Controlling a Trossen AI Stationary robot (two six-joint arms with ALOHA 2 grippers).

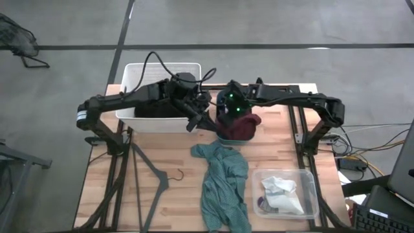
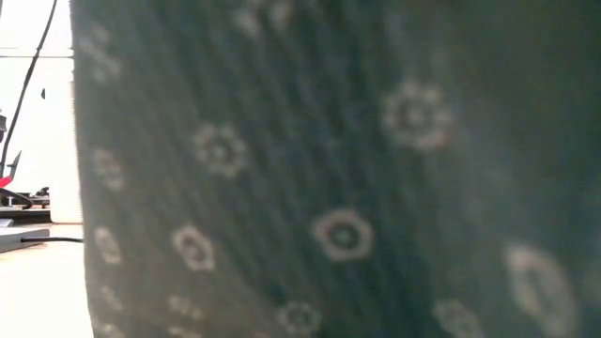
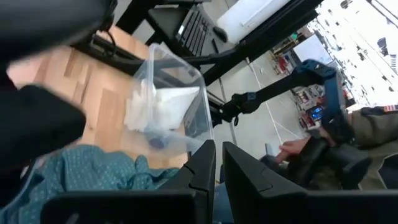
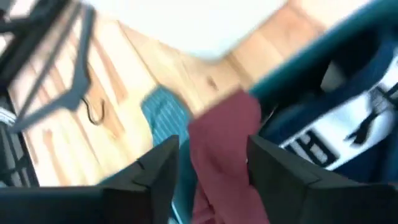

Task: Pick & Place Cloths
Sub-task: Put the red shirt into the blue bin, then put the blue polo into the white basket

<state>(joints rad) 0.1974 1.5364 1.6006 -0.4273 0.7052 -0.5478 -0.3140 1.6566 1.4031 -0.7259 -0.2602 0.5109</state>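
My right gripper (image 1: 231,111) is over the teal bin (image 4: 323,62) at the table's far middle, partly open over a maroon cloth (image 1: 244,127). A navy and white garment (image 4: 348,134) lies in that bin. My left gripper (image 1: 199,120) hangs shut and empty between the white bin (image 1: 139,76) and the teal bin; its fingers (image 3: 205,171) show almost touching. A black cloth (image 1: 155,110) lies in the white bin. A teal green cloth (image 1: 223,181) lies spread on the table's near middle and fills the low view (image 2: 329,188). My right gripper holds its two fingers apart over a bunched part of the maroon cloth (image 4: 221,140), coming from above. The number of layers does not show. The rest of the cloth lies over the teal bin's near rim and inside the bin (image 1: 249,133).
A clear plastic bin (image 1: 309,184) with small white cloths (image 1: 281,191) stands at the near right. A black hanger (image 1: 155,175) lies at the near left. A person (image 3: 348,137) sits beyond the table's near side. Bare wood shows at the near left corner.
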